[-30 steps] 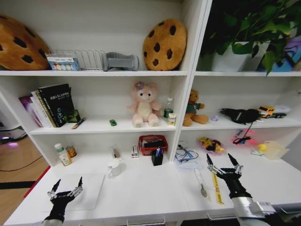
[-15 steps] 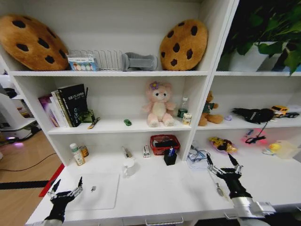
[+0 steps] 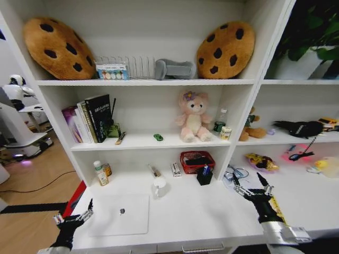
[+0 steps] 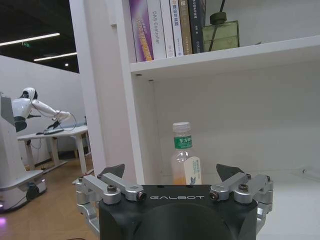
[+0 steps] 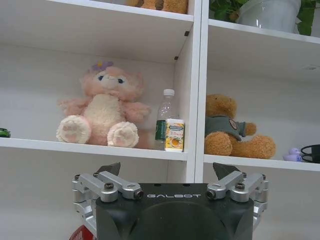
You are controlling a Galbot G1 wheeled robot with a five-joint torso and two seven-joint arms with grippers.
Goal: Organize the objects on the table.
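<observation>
A silver laptop (image 3: 119, 214) lies shut on the white table (image 3: 196, 211) at the front left. My left gripper (image 3: 73, 210) hovers open just left of it, off the table's corner. My right gripper (image 3: 247, 179) stands open over the table's right part, near a yellow strip. A tiny green toy car (image 3: 158, 137) sits on the middle shelf, also at the right wrist view's edge (image 5: 4, 132). Pens stand in a black holder (image 3: 204, 175). A small clear bottle (image 3: 221, 120) stands beside the pink plush (image 5: 166, 120). The left gripper (image 4: 170, 172) and right gripper (image 5: 167, 169) hold nothing.
A labelled bottle (image 4: 183, 155) and a small jar stand at the table's back left (image 3: 99, 173). A white mug (image 3: 159, 186), a red basket (image 3: 196, 160) and tangled cables (image 3: 237, 173) line the back. Books (image 3: 90, 118) stand at the left end of the shelf above.
The whole head picture has shifted right, so the camera has turned left; the laptop now shows fully. Both grippers keep their place and stay open.
</observation>
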